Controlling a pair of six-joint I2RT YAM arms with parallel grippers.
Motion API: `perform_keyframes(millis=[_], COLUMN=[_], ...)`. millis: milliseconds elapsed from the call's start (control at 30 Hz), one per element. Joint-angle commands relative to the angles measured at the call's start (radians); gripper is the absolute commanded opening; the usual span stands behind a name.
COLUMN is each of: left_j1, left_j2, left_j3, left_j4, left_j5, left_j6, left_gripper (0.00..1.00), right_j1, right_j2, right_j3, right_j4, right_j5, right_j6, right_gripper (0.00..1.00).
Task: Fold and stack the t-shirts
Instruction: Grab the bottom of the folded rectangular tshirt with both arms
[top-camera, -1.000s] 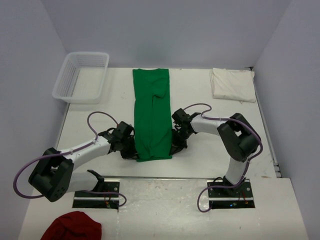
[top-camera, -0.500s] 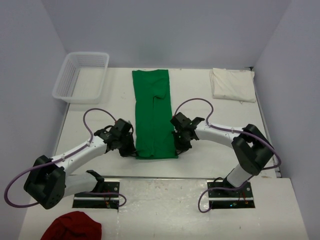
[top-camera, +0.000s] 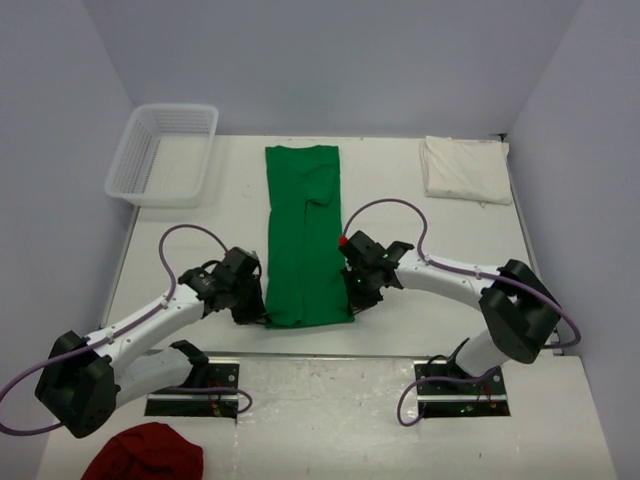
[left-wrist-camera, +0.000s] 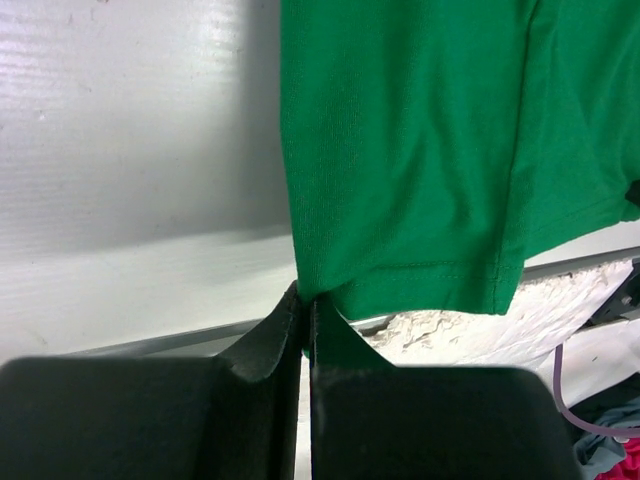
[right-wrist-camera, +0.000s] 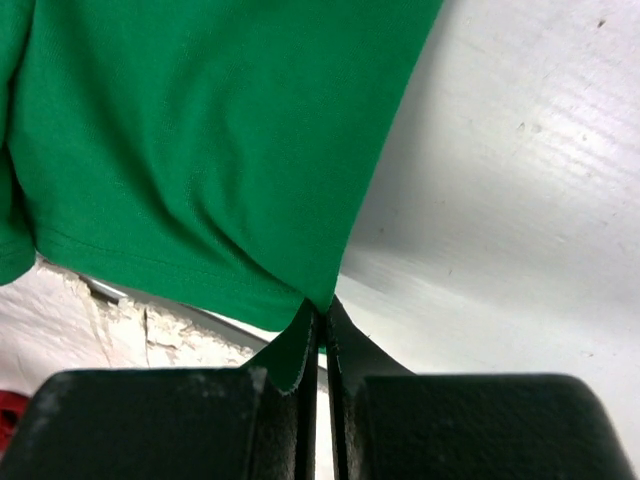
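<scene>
Green t-shirt: dragged a little across the table toward the near edge, its far end drawn nearer as well. Left gripper and right gripper: withdrawn likewise toward that edge, with both elbows swung outward and lower.

Far off on my left, a white plastic mesh basket sits upright at the back corner of the table, close to the left wall. The table is white and matte, with a few faint specks. Along its near edge runs a thin metal strip, and past that is a rougher, chipped white board. On that board, at the near left corner and well apart from the basket, lies a crumpled dark red cloth, partly cut off by the bottom of the overhead view. Pale grey-lilac walls close in the back and both sides.
</scene>
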Motion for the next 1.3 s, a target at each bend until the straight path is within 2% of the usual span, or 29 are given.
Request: perform_keyframes(millis=[0,200,400,567,733,900,1067,1267], left_j1=[-0.003,-0.019,-0.075,-0.079,-0.080,-0.076,-0.046,0.067], left_j2=[-0.025,-0.046,-0.060,-0.031,0.098,0.138,0.256,0.412], left_j3=[-0.011,0.031,0.146,0.245,0.383,0.433,0.502,0.657], left_j4=[-0.115,-0.170,-0.265,-0.270,-0.320,-0.296,-0.265,-0.219], left_j5=[-0.043,-0.017,-0.129,-0.140,-0.233,-0.227,-0.227,-0.210], left_j6=[0.005,-0.001,-0.021,0.002,0.062,0.082,0.157,0.278], left_gripper=[0.00,0.00,0.00,0.00,0.00,0.00,0.00,0.00], right_j1=[0.014,0.060,0.100,0.101,0.100,0.095,0.023,-0.106], right_j2=[-0.030,-0.073,-0.137,-0.154,-0.106,-0.033,0.048,0.176], right_j3=[-0.010,-0.007,0.005,0.055,0.198,0.316,0.434,0.650], right_j4=[-0.105,-0.145,-0.203,-0.255,-0.346,-0.406,-0.433,-0.476], right_j5=[0.026,0.058,0.109,0.149,0.183,0.244,0.264,0.241], right_j6=[-0.004,0.012,0.032,0.019,-0.014,-0.006,-0.043,-0.139], right_gripper=[0.00,0.00,0.00,0.00,0.00,0.00,0.00,0.00])
